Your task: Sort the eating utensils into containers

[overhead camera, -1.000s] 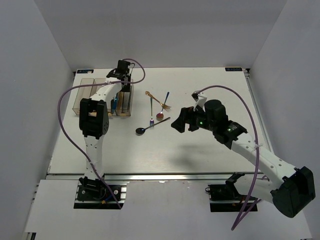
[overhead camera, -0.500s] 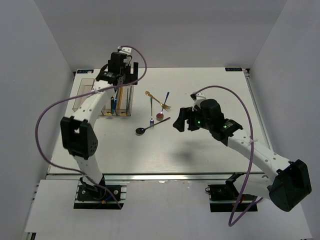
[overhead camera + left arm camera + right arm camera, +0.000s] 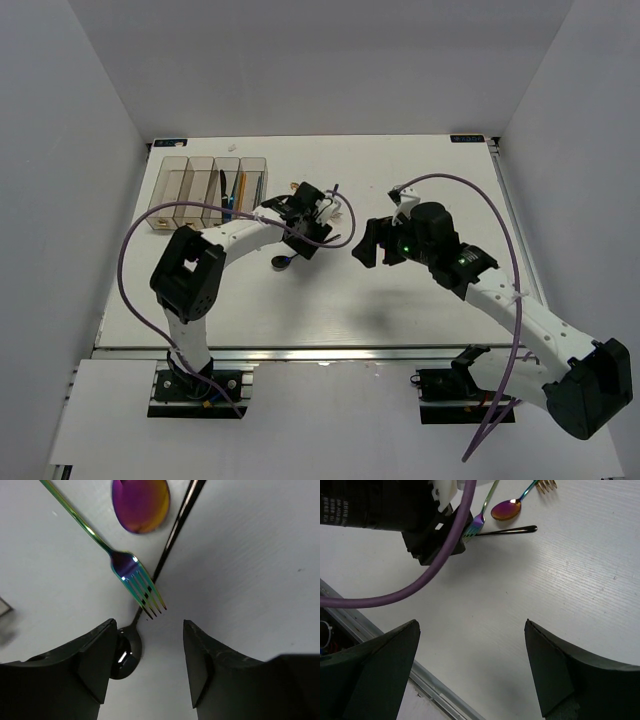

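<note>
Near mid-frame in the top view, the left end effector [image 3: 148,647] hovers open and empty over the fork [image 3: 140,582]. Its tines cross the black spoon [image 3: 172,535], so closing might pinch both. The right end effector [image 3: 470,652] gapes empty; the containers [image 3: 205,185] sit upper left.

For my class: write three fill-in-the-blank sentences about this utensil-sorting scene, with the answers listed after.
The left gripper hangs over a fork with its jaws ____.
The spoon whose handle crosses the fork's tines is coloured ____.
The containers form a row of ____ bins.
Answers: open; black; four.
</note>
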Robot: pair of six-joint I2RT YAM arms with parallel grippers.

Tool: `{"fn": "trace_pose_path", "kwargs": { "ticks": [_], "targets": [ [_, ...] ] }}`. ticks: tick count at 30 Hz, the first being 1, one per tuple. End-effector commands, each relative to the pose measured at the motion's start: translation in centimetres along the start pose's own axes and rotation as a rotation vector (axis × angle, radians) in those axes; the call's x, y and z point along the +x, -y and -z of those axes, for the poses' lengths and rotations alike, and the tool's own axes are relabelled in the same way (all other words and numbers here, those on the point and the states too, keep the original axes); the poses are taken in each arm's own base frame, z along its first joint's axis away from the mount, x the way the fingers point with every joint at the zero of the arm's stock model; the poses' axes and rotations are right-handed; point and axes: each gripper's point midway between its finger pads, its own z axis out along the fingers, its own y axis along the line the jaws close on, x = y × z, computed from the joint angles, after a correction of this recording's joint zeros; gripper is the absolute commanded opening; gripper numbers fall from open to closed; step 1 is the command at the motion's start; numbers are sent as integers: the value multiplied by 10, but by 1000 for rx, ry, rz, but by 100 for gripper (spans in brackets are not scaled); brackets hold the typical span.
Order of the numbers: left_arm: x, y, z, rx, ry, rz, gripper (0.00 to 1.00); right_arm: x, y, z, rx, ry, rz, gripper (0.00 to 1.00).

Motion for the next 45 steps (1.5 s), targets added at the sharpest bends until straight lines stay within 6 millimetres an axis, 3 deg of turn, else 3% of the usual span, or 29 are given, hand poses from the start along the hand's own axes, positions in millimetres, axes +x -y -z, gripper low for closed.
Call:
{"fn": "trace_pose_path", "kwargs": {
  "ticks": [1, 9, 15, 22, 25, 29, 35, 37, 41, 45],
  "targets": [
    [-9, 9, 9, 41, 58, -12, 65, 4, 0, 3, -16, 0, 23, 89],
    [7, 34, -3, 183, 38, -56, 62, 13, 2, 0, -16, -27, 35, 89],
    [14, 16, -21, 157, -6, -28, 58, 16, 0, -2, -33, -38, 28, 89],
    [9, 1, -22, 117, 13, -13, 58, 16, -1, -4, -40, -43, 28, 89],
    [14, 5, -27, 135, -4, -14, 58, 17, -3, -6, -53, -51, 26, 89],
    [24, 12, -34, 167, -41, 2, 43, 18, -3, -9, -57, -59, 19, 89],
    [35, 10, -45, 143, -80, 13, 48, 15, -7, -7, -73, -52, 17, 89],
    [37, 14, -43, 162, -93, 20, 40, 16, -8, -6, -75, -53, 21, 89],
    [38, 28, -36, 159, -89, 21, 38, 15, -7, -6, -74, -47, 23, 89],
    [54, 58, -30, 144, -107, 1, 33, 14, -10, -7, -90, -44, 19, 89]
  ]
}}
